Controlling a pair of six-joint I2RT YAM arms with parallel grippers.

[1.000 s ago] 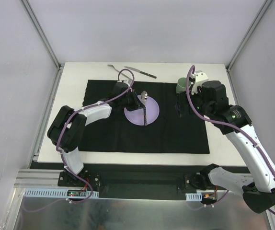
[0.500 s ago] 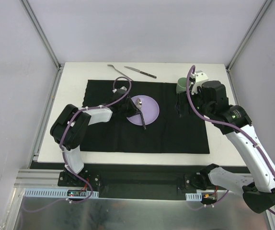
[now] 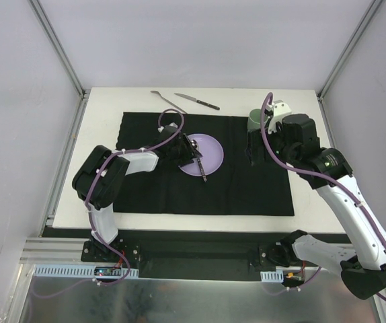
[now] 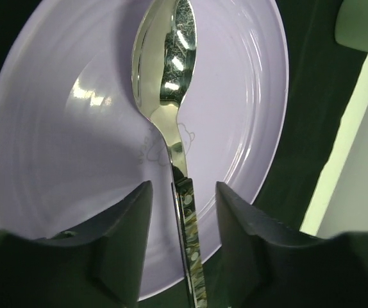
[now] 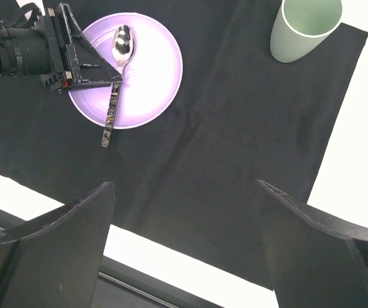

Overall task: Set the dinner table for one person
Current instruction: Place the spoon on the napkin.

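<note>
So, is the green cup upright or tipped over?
Upright: the green cup stands on the black mat, its open mouth facing up.

the dinner table (image 3: 102, 118) — white, flat, rectangular — lies level.

black rectangular cloth mat (image 3: 179, 192) on white rectangular tabletop (image 3: 102, 111) | round lilac plate (image 3: 212, 148) mid-mat | metal spoon (image 4: 165, 64) in plate, handle over near rim | pale green cup (image 3: 255, 119) on mat's far-right corner | metal fork (image 3: 166, 99) left of dark-handled knife (image 3: 196, 101), both behind mat
</note>
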